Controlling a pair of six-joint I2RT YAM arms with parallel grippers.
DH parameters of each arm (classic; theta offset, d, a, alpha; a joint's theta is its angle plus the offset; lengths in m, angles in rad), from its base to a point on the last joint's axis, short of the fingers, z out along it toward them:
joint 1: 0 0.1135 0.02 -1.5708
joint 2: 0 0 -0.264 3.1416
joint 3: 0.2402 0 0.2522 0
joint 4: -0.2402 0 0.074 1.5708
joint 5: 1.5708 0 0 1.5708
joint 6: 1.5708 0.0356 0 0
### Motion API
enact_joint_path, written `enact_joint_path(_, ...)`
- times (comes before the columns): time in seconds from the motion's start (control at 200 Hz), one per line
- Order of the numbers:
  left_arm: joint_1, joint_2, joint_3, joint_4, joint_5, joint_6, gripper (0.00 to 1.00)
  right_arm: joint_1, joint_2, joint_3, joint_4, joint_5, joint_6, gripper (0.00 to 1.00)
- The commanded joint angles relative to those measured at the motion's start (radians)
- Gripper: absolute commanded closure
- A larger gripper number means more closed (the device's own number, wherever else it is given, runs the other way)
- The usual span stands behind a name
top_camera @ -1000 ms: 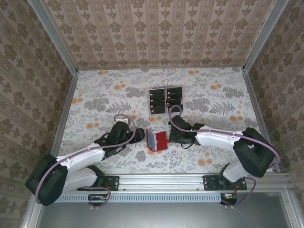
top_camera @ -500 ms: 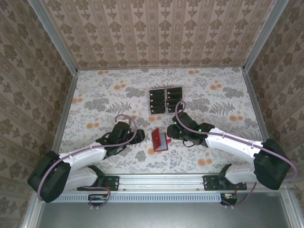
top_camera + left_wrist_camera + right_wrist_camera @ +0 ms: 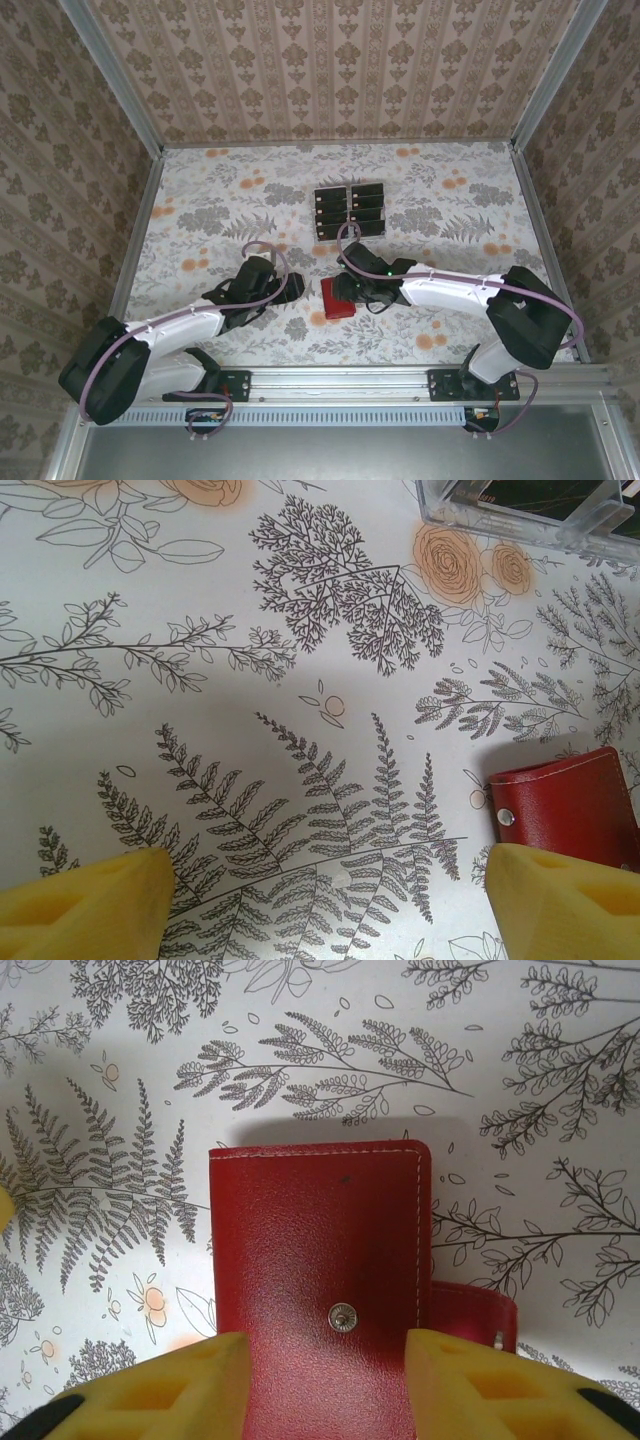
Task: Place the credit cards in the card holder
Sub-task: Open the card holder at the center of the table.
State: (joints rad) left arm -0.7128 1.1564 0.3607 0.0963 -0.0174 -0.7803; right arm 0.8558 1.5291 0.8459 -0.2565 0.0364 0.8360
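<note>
Nearest the bases, the left gripper (image 3: 325,880) is hovering low over the flowered table (image 3: 200,200), its yellow fingers standing wide apart with nothing between them. The card holder (image 3: 320,1230) is lying just to its right, folded shut with the snap stud facing up; only red cover is showing, none of the inside. The right gripper (image 3: 328,1360) is hanging directly over that holder, its fingers parted above the cover and pinching nothing. The task is looking already under way: no card is showing in or on the holder, but it was standing open a moment ago and has just been folded shut. Farther back, well apart from the holder, the clear slotted rack (image 3: 600,520) is holding the credit cards (image 3: 348,210) in two columns, too small to count.
</note>
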Motion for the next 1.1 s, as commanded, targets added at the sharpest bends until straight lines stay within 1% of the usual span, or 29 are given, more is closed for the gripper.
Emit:
enact_joint_path(0.0,-0.003,-0.008,0.024,-0.011,-0.016,0.025,0.17,0.006,0.014,0.024,-0.001,0.020,-0.011,0.49)
enact_joint_path(0.105,-0.003,-0.001,0.026,-0.005,-0.012,0.025,0.16,0.005,0.030,0.021,-0.004,0.026,-0.012,0.45)
enact_joint_path(0.28,-0.002,0.014,0.033,0.003,-0.007,0.027,0.17,0.004,0.078,0.030,-0.001,0.024,-0.014,0.44)
enact_joint_path(0.45,-0.004,0.015,0.035,0.002,-0.007,0.027,0.16,-0.001,0.116,0.035,0.007,0.017,-0.012,0.40)
enact_joint_path(0.53,-0.003,0.016,0.035,0.003,-0.006,0.026,0.16,-0.003,0.126,0.036,0.020,0.003,-0.012,0.41)
enact_joint_path(0.94,-0.002,0.017,0.034,0.007,-0.009,0.029,0.16,-0.003,0.064,0.012,0.116,-0.101,-0.002,0.42)
enact_joint_path(1.095,-0.002,0.014,0.033,0.007,-0.008,0.029,0.16,-0.004,0.030,0.010,0.129,-0.120,0.012,0.43)
